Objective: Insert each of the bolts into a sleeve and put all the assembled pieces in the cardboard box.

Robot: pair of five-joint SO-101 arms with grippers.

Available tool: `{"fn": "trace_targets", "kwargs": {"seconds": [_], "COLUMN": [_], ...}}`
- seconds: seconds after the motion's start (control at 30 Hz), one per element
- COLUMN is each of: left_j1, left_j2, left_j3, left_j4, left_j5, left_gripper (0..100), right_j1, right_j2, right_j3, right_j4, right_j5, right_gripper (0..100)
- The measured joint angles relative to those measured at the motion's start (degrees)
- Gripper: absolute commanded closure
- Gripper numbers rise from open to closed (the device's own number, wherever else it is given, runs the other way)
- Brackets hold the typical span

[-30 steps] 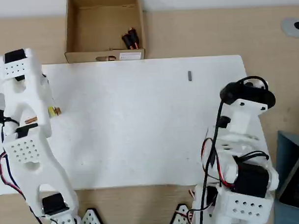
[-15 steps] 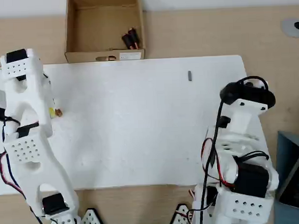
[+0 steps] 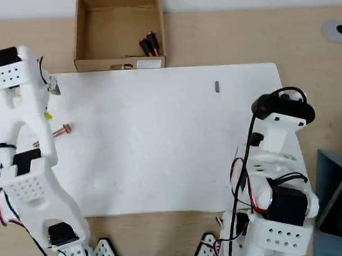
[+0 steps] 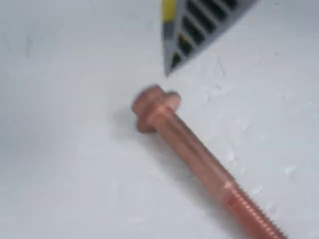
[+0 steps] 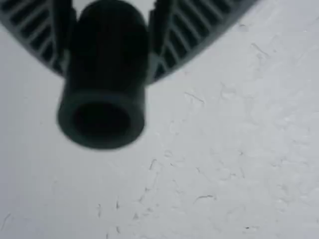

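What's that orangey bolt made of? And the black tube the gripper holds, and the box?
The bolt looks like metal with a copper-coloured finish: smooth dull shine, cut threads at one end. The black sleeve in the right gripper is matte, probably plastic or rubber; I can't tell which. The box is plain brown cardboard.

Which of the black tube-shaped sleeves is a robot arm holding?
The hollow black sleeve clamped in the right gripper, over the white mat. The other two sleeves lie in the brown cardboard box, with copper-coloured ends showing.
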Motion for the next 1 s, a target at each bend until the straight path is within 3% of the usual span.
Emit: {"fn": "trace_targets", "kwargs": {"seconds": [0.17,0.57,1.0], "left_j1": [-1.0,-4.0,-4.0], "left_j2": [-3.8,-4.0,-4.0], "left_j3": [1.1,6.9,6.9], "left_j4": [0.3,0.3,0.3], "left_j5": [-13.7,-60.0,-99.7], "left_gripper": [75,75,75], "right_j1": [0.0,0.0,0.0], "right_j2": [0.0,0.0,0.0], "right_j3": [0.0,0.0,0.0], "right_j4": [0.0,0.0,0.0], "right_j5": [0.0,-2.0,-2.3], "right_gripper": [98.9,98.9,98.9]}}
